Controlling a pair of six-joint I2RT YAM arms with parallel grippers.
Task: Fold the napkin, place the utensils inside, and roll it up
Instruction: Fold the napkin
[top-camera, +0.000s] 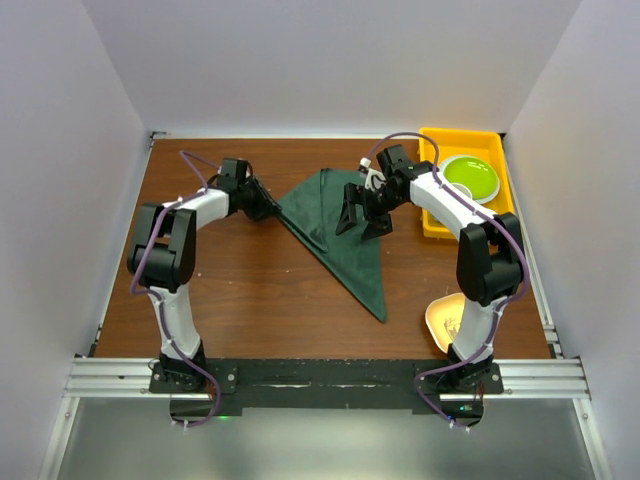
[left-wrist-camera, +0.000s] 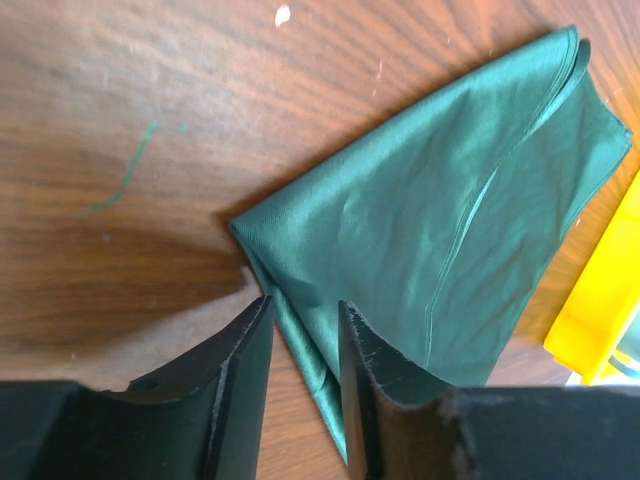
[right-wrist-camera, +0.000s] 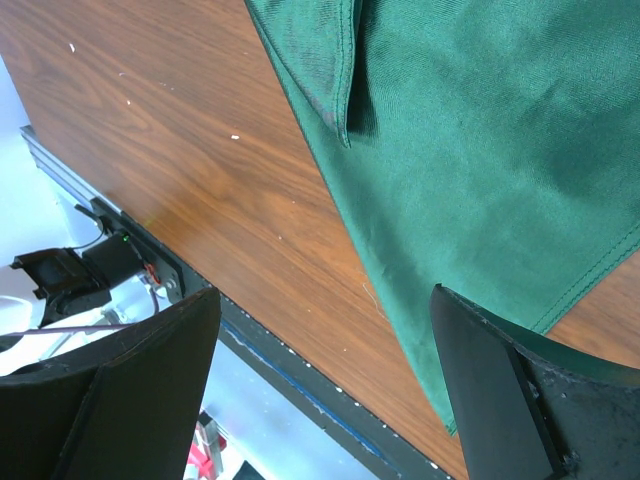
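The napkin (top-camera: 335, 225) lies folded on the desk (top-camera: 240, 290), a little past the middle. It makes a long dark green triangle, broad at the far end and tapering to a point toward my bases. In my left wrist view the napkin (left-wrist-camera: 450, 230) shows doubled layers along its edges and lies mostly flat, with a few soft creases.

My left fingers (top-camera: 262, 205) sit low at the napkin's left corner. Seen close, these fingers (left-wrist-camera: 240, 380) stand narrow, and the folded edge of the cloth runs into the slim gap between them. I cannot tell whether they are actually pressing on it.

My right fingers (top-camera: 350, 215) hang over the right part of the napkin, near its far end. From the right wrist, these fingers (right-wrist-camera: 520, 400) are spread wide and hold nothing. The napkin (right-wrist-camera: 480, 150) and bare wood show between them, and a small turned-over flap lies at the top of the cloth.

A yellow tray (top-camera: 432, 215) stands at the far right corner of the desk, just beside my right arm, with a bright green plate (top-camera: 470, 178) in it. A pale dish (top-camera: 440, 320) rests by my right base.
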